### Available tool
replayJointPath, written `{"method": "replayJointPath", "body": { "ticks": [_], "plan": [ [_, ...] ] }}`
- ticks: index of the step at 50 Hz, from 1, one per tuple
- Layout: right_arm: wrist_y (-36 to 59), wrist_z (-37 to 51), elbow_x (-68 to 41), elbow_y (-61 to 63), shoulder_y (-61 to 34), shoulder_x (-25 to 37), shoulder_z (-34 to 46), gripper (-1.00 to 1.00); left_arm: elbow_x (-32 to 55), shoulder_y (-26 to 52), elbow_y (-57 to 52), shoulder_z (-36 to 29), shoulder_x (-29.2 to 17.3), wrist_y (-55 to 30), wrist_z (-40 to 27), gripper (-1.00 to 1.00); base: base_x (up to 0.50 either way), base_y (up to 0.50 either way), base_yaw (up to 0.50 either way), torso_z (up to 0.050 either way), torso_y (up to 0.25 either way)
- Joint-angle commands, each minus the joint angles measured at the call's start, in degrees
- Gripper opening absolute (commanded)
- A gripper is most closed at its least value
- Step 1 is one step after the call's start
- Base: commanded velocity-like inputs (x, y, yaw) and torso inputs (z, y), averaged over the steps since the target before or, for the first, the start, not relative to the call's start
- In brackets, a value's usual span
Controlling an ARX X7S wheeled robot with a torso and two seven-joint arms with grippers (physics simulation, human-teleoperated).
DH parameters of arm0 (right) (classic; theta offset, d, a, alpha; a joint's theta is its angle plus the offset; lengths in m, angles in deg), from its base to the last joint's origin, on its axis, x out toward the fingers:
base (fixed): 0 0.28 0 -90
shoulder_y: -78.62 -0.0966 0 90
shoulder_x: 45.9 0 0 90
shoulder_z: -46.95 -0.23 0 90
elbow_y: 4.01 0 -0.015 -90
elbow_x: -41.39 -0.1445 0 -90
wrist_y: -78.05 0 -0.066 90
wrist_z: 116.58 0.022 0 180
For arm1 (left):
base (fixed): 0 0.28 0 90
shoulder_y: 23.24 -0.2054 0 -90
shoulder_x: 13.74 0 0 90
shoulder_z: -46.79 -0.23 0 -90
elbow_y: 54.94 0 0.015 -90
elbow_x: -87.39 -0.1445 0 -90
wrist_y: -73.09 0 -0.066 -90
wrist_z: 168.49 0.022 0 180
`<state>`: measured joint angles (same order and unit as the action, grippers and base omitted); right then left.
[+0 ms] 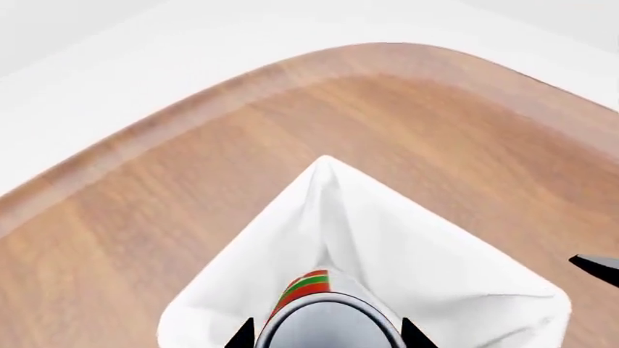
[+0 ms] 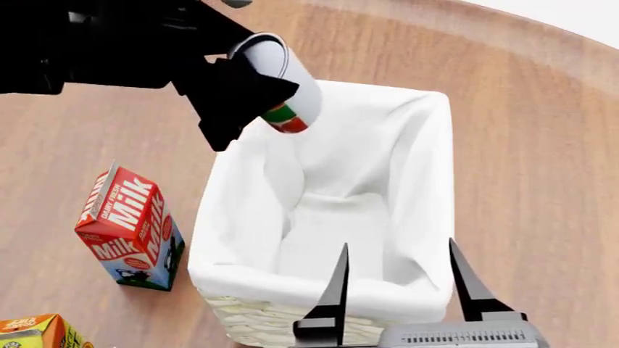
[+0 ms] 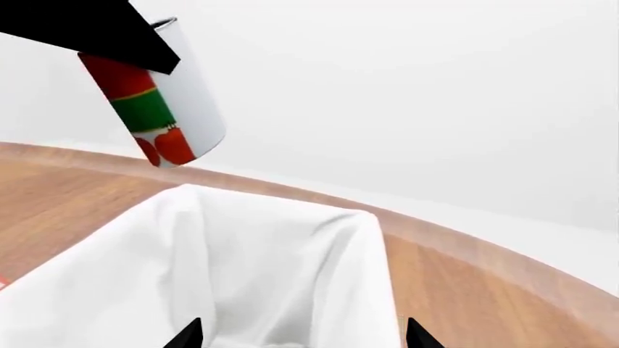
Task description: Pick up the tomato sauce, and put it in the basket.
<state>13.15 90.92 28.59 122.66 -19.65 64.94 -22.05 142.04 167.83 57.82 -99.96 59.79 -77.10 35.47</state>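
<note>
- Left gripper [image 2: 254, 90]: black fingers pinched on the tomato sauce [image 2: 283, 85], one on each side of the can body. In the left wrist view the two fingertips flank the can's grey rim, with the can [image 1: 324, 315] filling the gap between them.
- Can is held in the air, not touching anything, above the far left corner of the basket [image 2: 425, 196], over the cloth rim.
- Can is tilted. Long axis slants: the plain top end points up and back toward the left arm, the red and green labelled end points down toward the basket interior.
- In the right wrist view the can [image 3: 164, 101] hangs clear above the white lining [image 3: 280, 268], a visible gap between its lower end and the cloth.
- Right gripper [image 2: 396, 290]: fingers spread wide, holding nothing, over the near end of the basket. Fingertips hover above the cloth rim; contact cannot be judged.
- Basket sits on the wooden bench [image 2: 541, 167], long side running away from the robot, white cloth folded over the rim, wicker showing at the near end.
- Milk carton [image 2: 130, 228] stands on the bench left of the basket, apart from it. Corner of an orange carton [image 2: 34, 332] at the near left edge.
</note>
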Motion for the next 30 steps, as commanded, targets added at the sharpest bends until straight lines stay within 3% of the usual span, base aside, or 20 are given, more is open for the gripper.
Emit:
{"method": "replayJointPath", "body": {
  "ticks": [1,21,30],
  "plan": [
    [-0.1,0.2,-0.4,-0.1,0.0,0.2,-0.4,1.00,-4.1,1.2,9.6,-3.1,5.8,4.6,4.3,-1.00,0.00,0.00,0.00,0.000,0.000],
    [-1.4,0.0,-0.5,-1.1,0.0,0.5,-0.2,1.00,-10.4,0.1,28.3,-9.0,16.2,13.5,9.8,-1.00,0.00,0.00,0.00,0.000,0.000],
    [-1.4,0.0,-0.5,-1.2,-0.1,0.6,0.1,1.00,4.3,2.2,32.4,-24.4,16.5,19.6,6.5,-1.00,0.00,0.00,0.00,0.000,0.000]
  ]
}}
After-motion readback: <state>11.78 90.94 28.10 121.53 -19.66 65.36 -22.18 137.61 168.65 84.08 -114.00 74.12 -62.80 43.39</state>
